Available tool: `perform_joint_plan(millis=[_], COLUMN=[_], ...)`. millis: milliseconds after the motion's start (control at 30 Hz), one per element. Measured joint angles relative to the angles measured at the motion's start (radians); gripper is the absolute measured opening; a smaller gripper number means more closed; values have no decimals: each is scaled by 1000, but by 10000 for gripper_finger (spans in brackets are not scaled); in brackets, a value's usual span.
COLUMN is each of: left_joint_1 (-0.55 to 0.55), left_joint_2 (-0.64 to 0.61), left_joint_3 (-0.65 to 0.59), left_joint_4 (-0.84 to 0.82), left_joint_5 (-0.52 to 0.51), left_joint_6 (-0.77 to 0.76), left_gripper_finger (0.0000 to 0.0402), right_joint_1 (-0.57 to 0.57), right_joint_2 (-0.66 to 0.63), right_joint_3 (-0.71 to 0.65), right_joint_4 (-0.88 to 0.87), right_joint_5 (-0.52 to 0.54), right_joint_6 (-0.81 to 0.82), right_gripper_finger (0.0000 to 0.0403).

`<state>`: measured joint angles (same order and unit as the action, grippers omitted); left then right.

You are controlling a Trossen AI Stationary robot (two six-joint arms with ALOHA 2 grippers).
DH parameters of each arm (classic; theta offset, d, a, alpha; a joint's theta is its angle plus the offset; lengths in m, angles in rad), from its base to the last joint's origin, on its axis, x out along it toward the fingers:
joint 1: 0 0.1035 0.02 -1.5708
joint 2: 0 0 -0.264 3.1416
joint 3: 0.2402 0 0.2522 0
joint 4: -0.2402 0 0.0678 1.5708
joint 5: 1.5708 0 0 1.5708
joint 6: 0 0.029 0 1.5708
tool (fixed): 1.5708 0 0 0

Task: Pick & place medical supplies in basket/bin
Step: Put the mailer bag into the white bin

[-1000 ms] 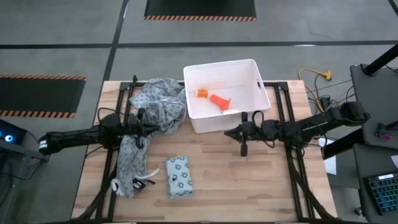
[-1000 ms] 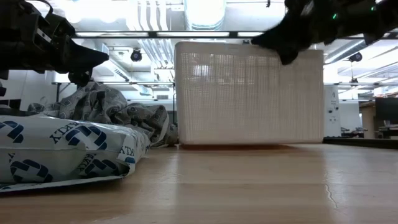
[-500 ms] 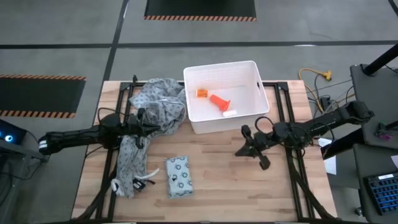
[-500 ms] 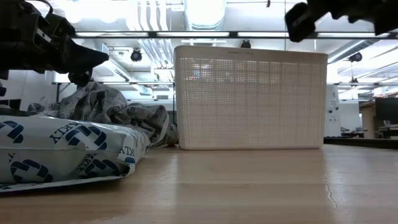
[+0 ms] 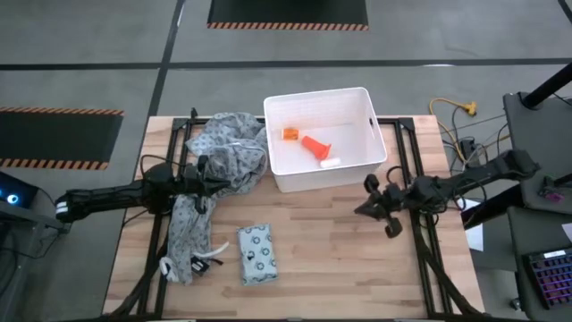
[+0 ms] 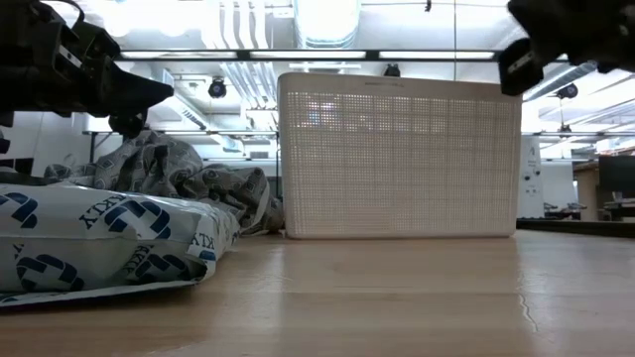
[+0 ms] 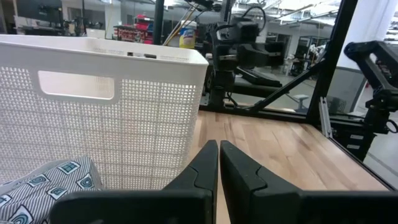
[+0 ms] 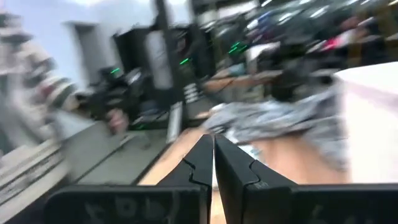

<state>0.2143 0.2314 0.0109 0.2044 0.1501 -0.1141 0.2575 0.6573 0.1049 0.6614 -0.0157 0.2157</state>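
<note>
The white perforated bin (image 5: 365,152) stands at the table's far middle. It holds an orange tapered piece (image 5: 315,145), a small orange item (image 5: 290,134) and a tiny white piece (image 5: 330,163). The pale-green packet with dark rings (image 5: 257,253) lies flat on the wood nearer the front, also seen in the low view (image 6: 99,243). My right gripper (image 5: 361,211) hovers shut to the right of the bin's near wall, high in the low view (image 6: 521,64). My left gripper (image 5: 204,175) waits shut above a patterned grey cloth (image 5: 223,156).
The grey cloth runs from the bin's left side down to the table's near left, where a small white item (image 5: 207,259) lies beside it. Bare wood (image 5: 340,259) spreads in front of the bin. Black frame rails (image 5: 418,170) flank the table.
My right gripper has drawn back from the bin's near wall toward the table's right edge and slightly nearer the front, turning as it went. The left arm, the packet and the cloth have stayed where they were, but the bin has settled flat on the table.
</note>
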Motion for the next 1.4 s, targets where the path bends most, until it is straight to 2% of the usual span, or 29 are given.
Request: perform_joint_plan(millis=[133, 233, 367, 467, 600, 667, 933, 1100, 1233, 1400], left_joint_1=[0, 0, 0, 0, 0, 0, 0, 0, 0, 0], left_joint_2=[2, 5, 13, 24, 42, 51, 79, 76, 76, 76], left_joint_3=[0, 0, 0, 0, 0, 0, 0, 5, 5, 13], left_joint_4=[0, -3, -7, -7, -6, -8, -7, -3, 2, 57], left_joint_5=[0, 0, -1, -1, 0, 0, 0, 0, 20, 22], left_joint_6=[0, 0, 0, 0, 0, 0, -20, -227, -266, -348], left_gripper_finger=[0, 0, 0, 0, 0, 0, 0, 0, 2, 42], right_joint_1=[-1, -13, -53, -102, -173, -195, -200, -200, -199, -199], right_joint_2=[-78, -114, -169, -212, -243, -245, -242, -242, -242, -241], right_joint_3=[-36, -56, -97, -96, -96, -96, -96, -96, -96, -96], right_joint_4=[3, 4, -10, -78, -128, -143, -158, -174, -222, -265], right_joint_5=[174, 174, 175, 143, -29, -68, -67, -64, -63, -63], right_joint_6=[-112, -201, -231, -223, -122, -74, -73, -42, -13, 31], right_gripper_finger=[9, 9, 8, 8, 8, 8, 8, 9, 9, 9])
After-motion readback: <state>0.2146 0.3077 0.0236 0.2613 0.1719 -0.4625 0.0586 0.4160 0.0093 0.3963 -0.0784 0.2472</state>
